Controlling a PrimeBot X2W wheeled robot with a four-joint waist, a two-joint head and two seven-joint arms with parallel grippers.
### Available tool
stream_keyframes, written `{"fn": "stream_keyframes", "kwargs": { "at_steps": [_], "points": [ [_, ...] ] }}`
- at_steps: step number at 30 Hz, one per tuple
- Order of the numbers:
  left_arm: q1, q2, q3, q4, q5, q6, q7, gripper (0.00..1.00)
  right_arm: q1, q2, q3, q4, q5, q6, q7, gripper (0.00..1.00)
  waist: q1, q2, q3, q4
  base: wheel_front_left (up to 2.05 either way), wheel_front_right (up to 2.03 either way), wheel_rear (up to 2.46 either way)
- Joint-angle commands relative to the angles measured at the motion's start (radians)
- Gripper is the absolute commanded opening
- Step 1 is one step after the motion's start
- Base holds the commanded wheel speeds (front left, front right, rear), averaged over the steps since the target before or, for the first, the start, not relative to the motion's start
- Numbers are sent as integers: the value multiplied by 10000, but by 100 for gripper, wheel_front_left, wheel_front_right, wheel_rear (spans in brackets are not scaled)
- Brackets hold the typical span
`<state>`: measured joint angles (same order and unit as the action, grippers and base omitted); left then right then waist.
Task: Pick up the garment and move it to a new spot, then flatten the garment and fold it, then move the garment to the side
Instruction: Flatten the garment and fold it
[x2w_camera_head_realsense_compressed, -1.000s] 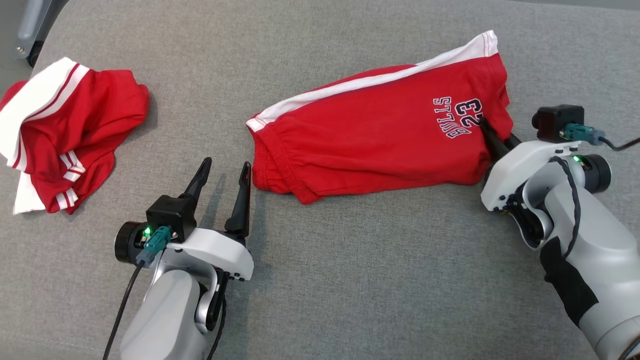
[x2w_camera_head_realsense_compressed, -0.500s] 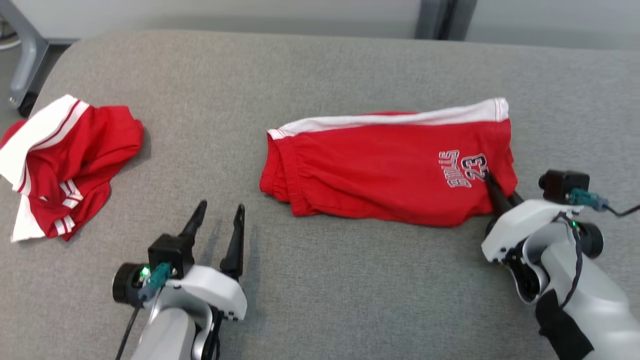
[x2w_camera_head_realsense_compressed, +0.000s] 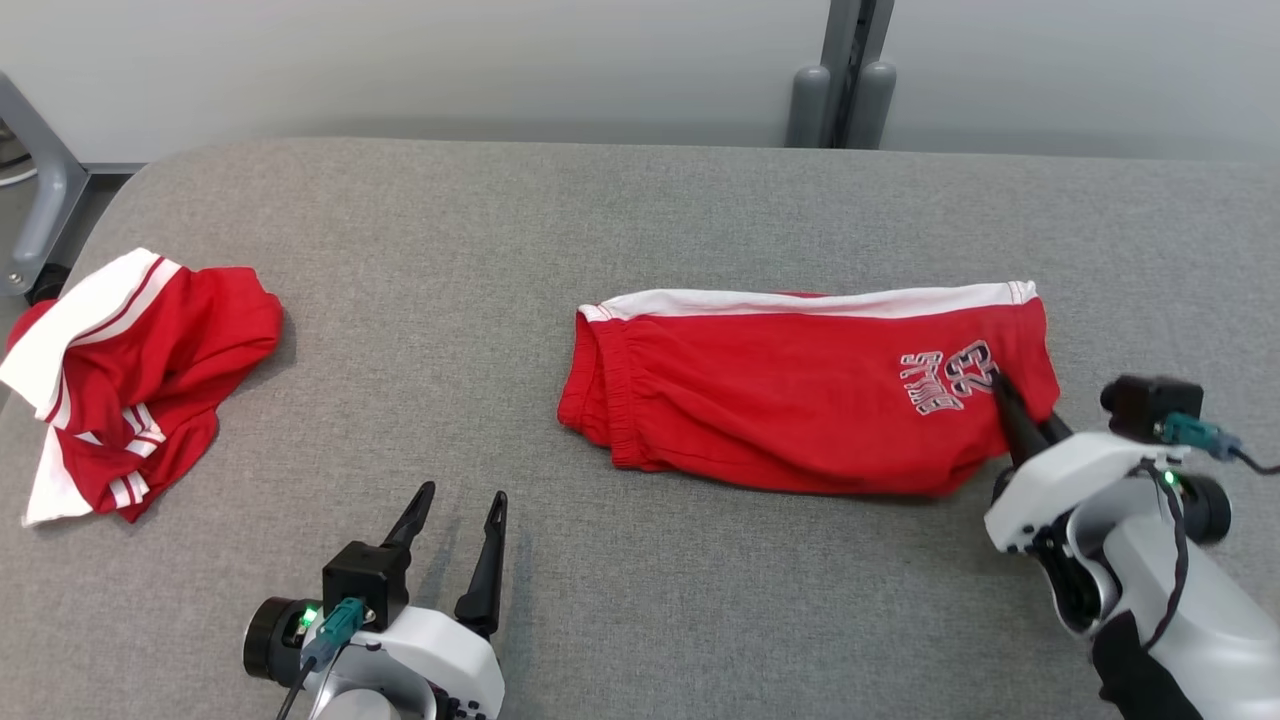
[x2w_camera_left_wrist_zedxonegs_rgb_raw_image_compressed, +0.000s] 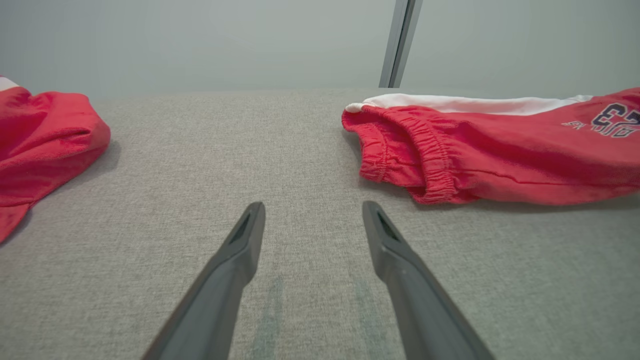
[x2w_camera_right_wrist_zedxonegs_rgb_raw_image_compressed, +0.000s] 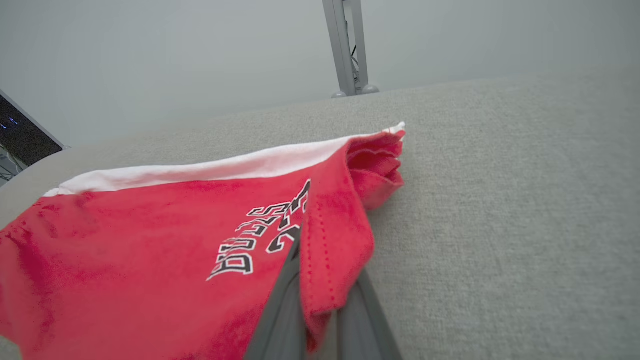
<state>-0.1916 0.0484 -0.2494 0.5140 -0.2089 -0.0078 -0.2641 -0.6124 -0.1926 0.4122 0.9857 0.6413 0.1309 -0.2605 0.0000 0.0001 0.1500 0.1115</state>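
Note:
The garment (x2w_camera_head_realsense_compressed: 800, 400), red shorts with a white side stripe and a printed "23", lies folded lengthwise on the grey padded surface (x2w_camera_head_realsense_compressed: 640, 230). My right gripper (x2w_camera_head_realsense_compressed: 1010, 400) is shut on the hem at its right end. In the right wrist view, red cloth (x2w_camera_right_wrist_zedxonegs_rgb_raw_image_compressed: 150, 240) is pinched between the dark fingers (x2w_camera_right_wrist_zedxonegs_rgb_raw_image_compressed: 280, 310) of the right gripper (x2w_camera_right_wrist_zedxonegs_rgb_raw_image_compressed: 325, 260). My left gripper (x2w_camera_head_realsense_compressed: 462, 492) stands open near the front edge, below and left of the waistband, touching nothing. In the left wrist view, the left gripper (x2w_camera_left_wrist_zedxonegs_rgb_raw_image_compressed: 313, 205) points at bare surface, with the elastic waistband (x2w_camera_left_wrist_zedxonegs_rgb_raw_image_compressed: 430, 165) to the right.
A second red and white garment (x2w_camera_head_realsense_compressed: 130, 380) lies crumpled at the left edge, also visible in the left wrist view (x2w_camera_left_wrist_zedxonegs_rgb_raw_image_compressed: 40, 145). Behind the surface are a pale wall and a grey post (x2w_camera_head_realsense_compressed: 840, 90). A metal frame leg (x2w_camera_head_realsense_compressed: 40, 200) stands at the far left.
The head camera has tilted up. The shorts, slanted before, now lie level across the surface, their right end drawn by my shut right gripper. My left gripper has backed away from the waistband.

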Motion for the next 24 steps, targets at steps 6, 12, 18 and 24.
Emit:
{"fn": "stream_keyframes", "kwargs": {
  "at_steps": [6, 12, 18, 24],
  "points": [
    [-72, 47, -79, -20, 4, -43, -2, 100, -497, 260, 123, -989, -978, -2, -58, 0, 0, -1, 171, 175, 0, 0, 0],
    [-172, 47, -278, -4, -266, 11, -2, 100, -886, 880, 1246, -1726, -1476, -2, -56, 0, 0, -1, 276, 521, 0, 0, 0],
    [-301, 43, -483, -4, -464, 76, -2, 100, -1187, 1269, 2586, -1631, -1216, -2, 216, 0, 0, -1, 422, 952, 0, 0, 0],
    [-489, 43, -711, -42, -597, 151, -2, 100, -1228, 1409, 3574, -1547, -442, -2, 146, 100, 0, -1, 547, 1284, 0, 0, 0]
  ]
}}
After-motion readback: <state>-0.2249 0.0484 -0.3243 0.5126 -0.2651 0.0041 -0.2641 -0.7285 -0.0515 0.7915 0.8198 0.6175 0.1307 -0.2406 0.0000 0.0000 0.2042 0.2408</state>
